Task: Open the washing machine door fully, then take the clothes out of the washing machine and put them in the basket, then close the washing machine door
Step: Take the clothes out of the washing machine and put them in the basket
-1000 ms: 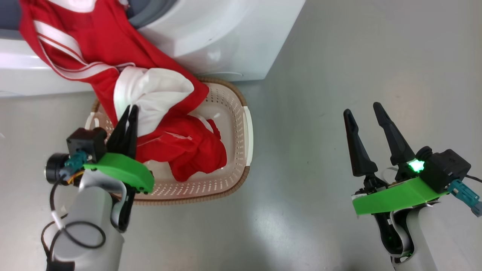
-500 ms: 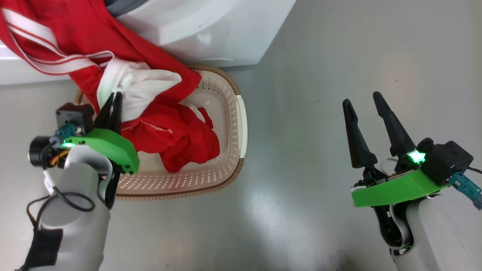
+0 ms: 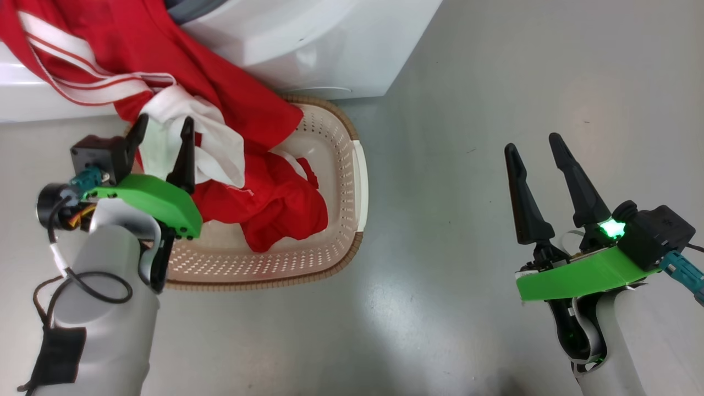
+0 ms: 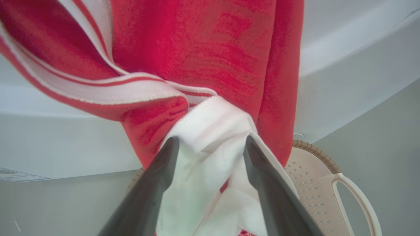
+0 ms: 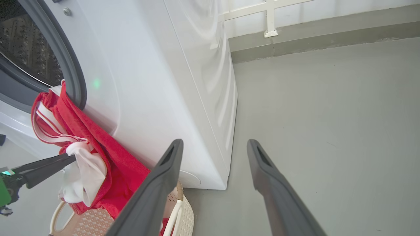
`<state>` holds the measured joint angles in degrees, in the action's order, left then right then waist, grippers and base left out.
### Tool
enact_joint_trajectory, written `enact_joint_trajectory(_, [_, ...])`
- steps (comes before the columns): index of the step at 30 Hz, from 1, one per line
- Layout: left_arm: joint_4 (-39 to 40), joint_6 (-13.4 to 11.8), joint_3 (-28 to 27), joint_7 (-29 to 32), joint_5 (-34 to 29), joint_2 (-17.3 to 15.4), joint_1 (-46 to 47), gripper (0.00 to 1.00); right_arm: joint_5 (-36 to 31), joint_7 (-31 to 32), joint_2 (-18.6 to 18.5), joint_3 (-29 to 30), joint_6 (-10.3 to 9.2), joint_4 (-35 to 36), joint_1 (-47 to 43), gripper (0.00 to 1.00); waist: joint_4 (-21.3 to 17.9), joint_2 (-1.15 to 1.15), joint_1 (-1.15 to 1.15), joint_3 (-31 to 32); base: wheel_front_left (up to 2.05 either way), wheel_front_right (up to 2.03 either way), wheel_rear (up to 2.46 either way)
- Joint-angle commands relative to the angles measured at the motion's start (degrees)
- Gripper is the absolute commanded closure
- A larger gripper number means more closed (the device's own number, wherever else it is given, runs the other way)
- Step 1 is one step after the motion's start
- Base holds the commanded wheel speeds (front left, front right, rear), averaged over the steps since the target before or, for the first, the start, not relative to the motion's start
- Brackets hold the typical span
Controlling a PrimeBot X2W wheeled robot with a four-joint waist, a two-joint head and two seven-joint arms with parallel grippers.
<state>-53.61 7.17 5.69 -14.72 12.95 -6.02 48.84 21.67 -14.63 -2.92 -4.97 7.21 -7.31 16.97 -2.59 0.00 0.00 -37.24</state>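
Note:
The red-and-white clothes hang from the washing machine mouth down into the cream basket on the floor. My left gripper is open over the basket's left side, with a white panel of the clothes loose between its fingers. The right wrist view shows the clothes draped over the grey gasket below the steel drum. Far to the right, my right gripper is open over bare floor. The washing machine door is out of view.
The basket stands against the foot of the washing machine, a white handle at its right end. Grey floor stretches to the right. A wall base runs behind it.
My left gripper was shut on the white fabric and has opened; the fabric now lies loose between the fingers. The head view shifted slightly. The right arm stayed put.

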Motion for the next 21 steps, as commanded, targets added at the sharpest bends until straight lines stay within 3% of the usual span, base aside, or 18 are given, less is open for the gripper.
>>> enact_joint_trajectory(1, [1.9,0.3,-1.4,-0.3,0.6,-2.3,-2.2,0.00,0.1,-0.4,0.0,-1.1,0.28,1.2,-0.1,0.00,0.3,0.00,0.00,0.2,0.00,0.00,0.00])
enact_joint_trajectory(21, [22.8,0.3,-8.8,-0.3,-1.0,-1.6,-17.0,0.00,-0.7,-0.4,0.0,-0.3,0.28,0.6,-2.8,0.00,2.1,0.00,0.00,4.8,0.00,0.00,0.00])
